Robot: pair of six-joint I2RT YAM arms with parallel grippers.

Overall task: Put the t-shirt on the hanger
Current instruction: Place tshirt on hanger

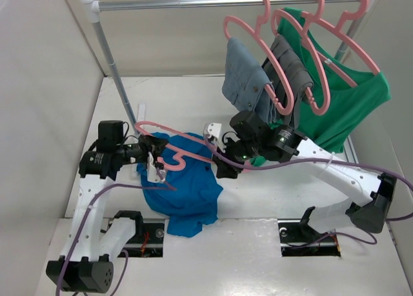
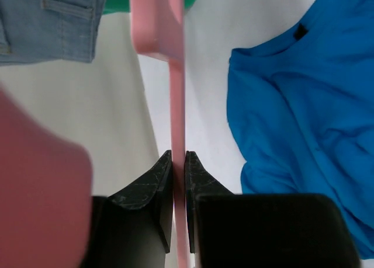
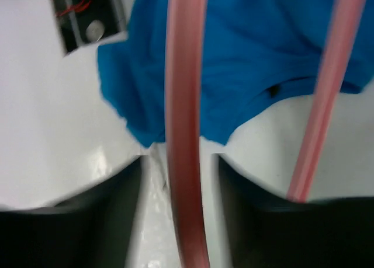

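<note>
The bright blue t-shirt lies crumpled on the white table, between the two arms. The pink hanger is held above its upper edge, running from left to right. My left gripper is shut on one thin bar of the hanger, the pads pressed against it, with the t-shirt to its right. My right gripper stands open around another bar of the hanger, with a gap on each side. Below it is the t-shirt.
A metal clothes rail spans the back, its left post coming down to the table. Pink hangers at its right end carry a denim garment, a grey one and a green shirt. Walls close in on both sides.
</note>
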